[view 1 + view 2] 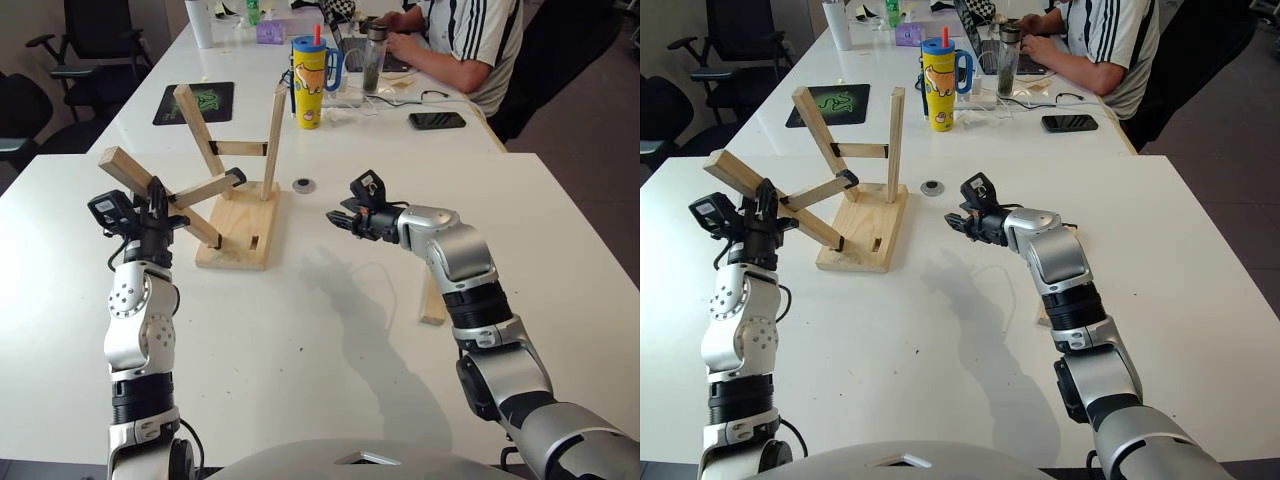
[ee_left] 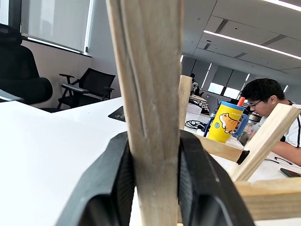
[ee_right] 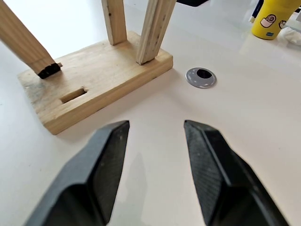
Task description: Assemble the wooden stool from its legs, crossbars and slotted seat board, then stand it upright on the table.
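Observation:
The slotted seat board lies flat on the white table with two legs standing in it, joined by a crossbar. My left gripper is shut on a third leg, which slants down so its lower end rests on the board's left side. A crossbar sticks out from that leg toward the standing ones. My right gripper hovers open just right of the board, with the board and an empty slot ahead of it. A loose wooden piece lies partly under my right forearm.
A round table grommet sits between the board and my right gripper. On the far table stand a yellow mug, a bottle, a phone and a dark mat. A person sits there at a laptop.

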Robot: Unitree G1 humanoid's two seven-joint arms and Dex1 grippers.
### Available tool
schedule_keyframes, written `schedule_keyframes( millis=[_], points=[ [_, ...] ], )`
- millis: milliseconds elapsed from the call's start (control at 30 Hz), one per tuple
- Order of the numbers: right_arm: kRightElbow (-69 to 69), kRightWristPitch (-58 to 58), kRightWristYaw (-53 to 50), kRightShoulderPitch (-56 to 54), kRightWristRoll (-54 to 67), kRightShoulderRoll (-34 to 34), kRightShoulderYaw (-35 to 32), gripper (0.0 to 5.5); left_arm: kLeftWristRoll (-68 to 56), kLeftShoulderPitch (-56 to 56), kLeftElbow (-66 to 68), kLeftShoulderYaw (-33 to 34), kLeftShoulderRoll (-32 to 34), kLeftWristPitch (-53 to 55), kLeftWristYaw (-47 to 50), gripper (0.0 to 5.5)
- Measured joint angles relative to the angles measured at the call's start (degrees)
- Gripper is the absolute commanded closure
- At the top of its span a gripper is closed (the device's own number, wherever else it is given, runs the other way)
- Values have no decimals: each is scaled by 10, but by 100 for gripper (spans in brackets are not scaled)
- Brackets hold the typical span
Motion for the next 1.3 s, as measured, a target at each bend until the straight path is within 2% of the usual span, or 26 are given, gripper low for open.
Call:
schedule_keyframes(
  millis=[400, 600, 867, 1033, 1300],
  points=[
    [-12, 0, -15, 13, 6, 0, -1, 335, -84, -50, 63, 67, 27, 81, -37, 448],
    [-18, -3, -18, 27, 17, 2, -12, 335, -109, -55, 86, 83, 27, 86, -64, 448],
    [-84, -155, -109, 92, 29, 61, -87, 335, -109, -56, 82, 81, 24, 77, -74, 448],
    [-89, -216, -153, 160, 11, 67, -92, 335, -104, -56, 78, 80, 21, 74, -71, 448],
    [-87, -276, -179, 206, -24, 61, -74, 335, -121, -56, 65, 94, 11, 79, -60, 448]
  ],
)
